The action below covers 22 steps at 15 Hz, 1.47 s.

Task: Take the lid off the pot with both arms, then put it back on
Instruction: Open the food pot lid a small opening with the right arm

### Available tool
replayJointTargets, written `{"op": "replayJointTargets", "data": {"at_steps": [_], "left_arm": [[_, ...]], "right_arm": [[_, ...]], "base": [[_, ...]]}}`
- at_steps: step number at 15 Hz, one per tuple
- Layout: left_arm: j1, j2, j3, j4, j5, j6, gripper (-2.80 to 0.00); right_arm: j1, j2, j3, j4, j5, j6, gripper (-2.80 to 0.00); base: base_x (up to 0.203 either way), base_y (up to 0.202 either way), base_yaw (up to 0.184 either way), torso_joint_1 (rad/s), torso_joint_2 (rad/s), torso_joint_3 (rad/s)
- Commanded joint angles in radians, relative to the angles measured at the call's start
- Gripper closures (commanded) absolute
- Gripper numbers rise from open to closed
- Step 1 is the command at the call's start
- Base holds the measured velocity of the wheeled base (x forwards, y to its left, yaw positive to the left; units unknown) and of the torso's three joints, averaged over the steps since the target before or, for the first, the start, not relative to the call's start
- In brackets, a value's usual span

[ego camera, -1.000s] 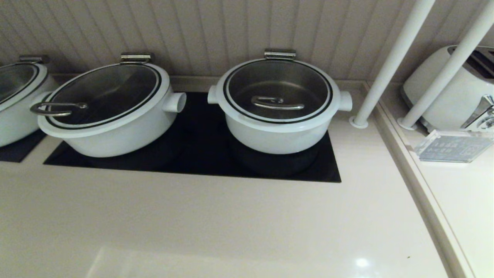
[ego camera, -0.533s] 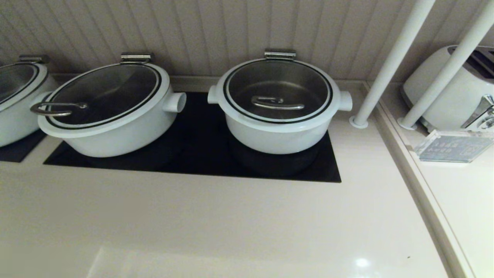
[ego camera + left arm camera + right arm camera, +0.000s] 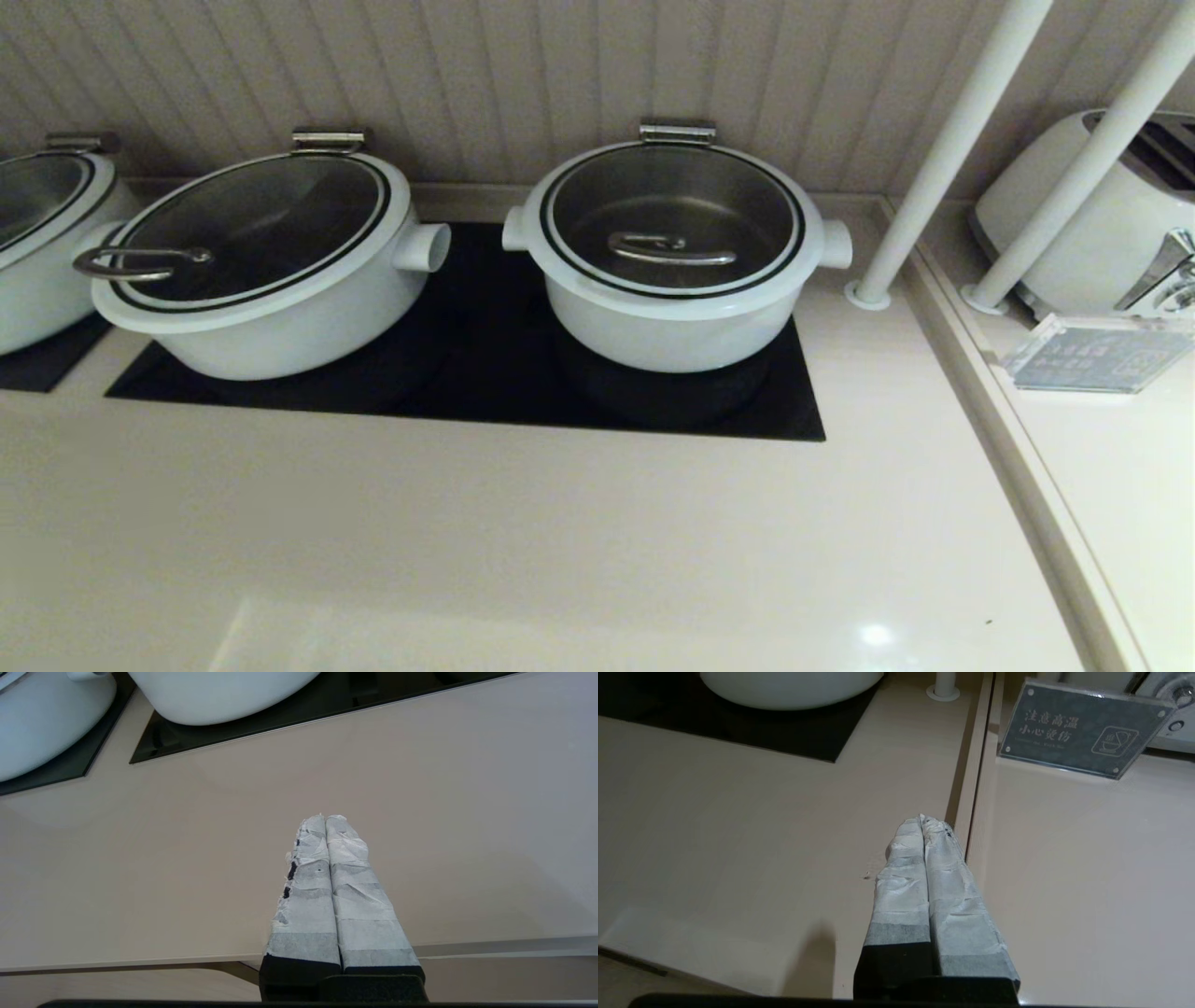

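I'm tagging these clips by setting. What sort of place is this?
Probably a buffet or self-service food counter. Several white lidded pots sit in a row on black warming plates set into the counter, a toaster stands at the right, and an acrylic sign in Chinese carries a steaming-bowl icon.

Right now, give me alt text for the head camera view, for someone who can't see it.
A white pot with its glass lid on sits on a black cooktop set into a beige counter, with a wider lidded pot to its left. A white toaster stands at far right; no arms appear.
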Motion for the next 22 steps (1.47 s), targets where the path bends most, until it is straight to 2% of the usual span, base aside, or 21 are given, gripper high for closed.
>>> {"op": "replayJointTargets", "data": {"at_steps": [1, 4, 6, 10, 13, 18, 22], "left_arm": [[0.000, 0.000, 0.000, -0.001, 0.000, 0.001, 0.00], [0.000, 0.000, 0.000, -0.001, 0.000, 0.001, 0.00], [0.000, 0.000, 0.000, -0.001, 0.000, 0.001, 0.00], [0.000, 0.000, 0.000, -0.001, 0.000, 0.001, 0.00], [0.000, 0.000, 0.000, -0.001, 0.000, 0.001, 0.00], [0.000, 0.000, 0.000, -0.001, 0.000, 0.001, 0.00], [0.000, 0.000, 0.000, -0.001, 0.000, 0.001, 0.00]], "right_arm": [[0.003, 0.077, -0.036, -0.001, 0.014, 0.000, 0.00], [0.006, 0.175, -0.094, -0.016, 0.075, -0.001, 0.00], [0.007, 0.242, -0.136, -0.042, 0.189, -0.008, 0.00], [0.007, 0.310, -0.205, -0.049, 0.362, -0.020, 0.00], [0.007, 0.435, -0.242, -0.094, 0.405, -0.036, 0.00], [0.011, 0.739, -0.244, -0.373, 0.486, -0.055, 0.00], [0.143, 0.959, -0.251, -0.605, 0.507, -0.044, 0.00]], "base": [[0.000, 0.000, 0.000, 0.000, 0.00, 0.000], [0.000, 0.000, 0.000, 0.000, 0.00, 0.000], [0.000, 0.000, 0.000, 0.000, 0.00, 0.000], [0.000, 0.000, 0.000, 0.000, 0.00, 0.000], [0.000, 0.000, 0.000, 0.000, 0.00, 0.000], [0.000, 0.000, 0.000, 0.000, 0.00, 0.000], [0.000, 0.000, 0.000, 0.000, 0.00, 0.000]]}}
